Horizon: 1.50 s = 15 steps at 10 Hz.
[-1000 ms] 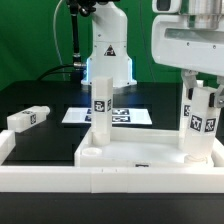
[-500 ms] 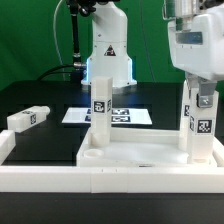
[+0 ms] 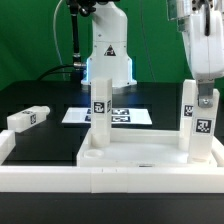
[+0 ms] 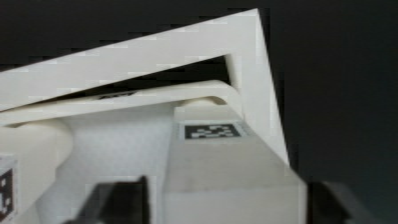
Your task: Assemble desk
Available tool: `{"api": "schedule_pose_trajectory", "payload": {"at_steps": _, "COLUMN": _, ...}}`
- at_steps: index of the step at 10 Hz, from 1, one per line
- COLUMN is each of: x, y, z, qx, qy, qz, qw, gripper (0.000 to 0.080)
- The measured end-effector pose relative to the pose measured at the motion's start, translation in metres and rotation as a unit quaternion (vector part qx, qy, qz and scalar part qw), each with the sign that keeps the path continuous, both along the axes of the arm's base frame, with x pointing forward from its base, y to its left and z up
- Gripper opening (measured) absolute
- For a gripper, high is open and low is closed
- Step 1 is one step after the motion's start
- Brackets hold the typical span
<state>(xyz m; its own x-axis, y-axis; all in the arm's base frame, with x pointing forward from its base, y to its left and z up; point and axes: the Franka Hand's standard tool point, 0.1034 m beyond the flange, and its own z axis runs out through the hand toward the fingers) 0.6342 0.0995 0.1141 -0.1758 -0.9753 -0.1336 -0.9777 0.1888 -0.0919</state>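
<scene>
The white desk tabletop (image 3: 150, 163) lies flat at the front, rim up. Three white tagged legs stand upright in it: one near the middle (image 3: 101, 110), two at the exterior view's right (image 3: 200, 125). My gripper (image 3: 203, 90) hangs over the top of the front right leg, fingers either side of it. In the wrist view the right leg (image 4: 222, 165) stands between my dark fingers (image 4: 121, 202) with a gap on the left side, so my gripper (image 4: 228, 205) is open. The tabletop's rim (image 4: 178, 55) shows beyond it. A fourth leg (image 3: 28, 118) lies loose at the left.
The marker board (image 3: 125, 116) lies behind the tabletop, in front of the robot base (image 3: 107, 55). A long low white border rail (image 3: 50, 177) runs along the front and up the exterior view's left side (image 3: 8, 150).
My gripper has opened a little wider around the right leg, near its top. The leg has stayed standing in the tabletop.
</scene>
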Motion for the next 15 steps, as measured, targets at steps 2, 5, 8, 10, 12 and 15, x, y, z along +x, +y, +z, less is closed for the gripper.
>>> {"api": "schedule_pose_trajectory", "payload": {"at_steps": 2, "x": 0.0060, "y": 0.0047, "z": 0.0032, "qx": -0.006, "qy": 0.012, "qz": 0.044, "qw": 0.999, "gripper": 0.0628}}
{"api": "schedule_pose_trajectory", "payload": {"at_steps": 5, "x": 0.0065, "y": 0.0038, "z": 0.0022, "qx": -0.017, "qy": -0.002, "qz": 0.140, "qw": 0.990, "gripper": 0.0649}}
{"api": "schedule_pose_trajectory", "payload": {"at_steps": 8, "x": 0.0059, "y": 0.0035, "z": 0.0028, "qx": -0.034, "qy": 0.004, "qz": 0.288, "qw": 0.957, "gripper": 0.0649}}
{"api": "schedule_pose_trajectory", "payload": {"at_steps": 10, "x": 0.0069, "y": 0.0022, "z": 0.0016, "qx": -0.051, "qy": -0.003, "qz": 0.384, "qw": 0.922, "gripper": 0.0649}}
{"api": "schedule_pose_trajectory", "payload": {"at_steps": 12, "x": 0.0084, "y": 0.0016, "z": 0.0008, "qx": -0.063, "qy": -0.007, "qz": 0.460, "qw": 0.886, "gripper": 0.0649}}
{"api": "schedule_pose_trajectory", "payload": {"at_steps": 15, "x": 0.0078, "y": 0.0021, "z": 0.0003, "qx": -0.073, "qy": -0.011, "qz": 0.548, "qw": 0.833, "gripper": 0.0649}}
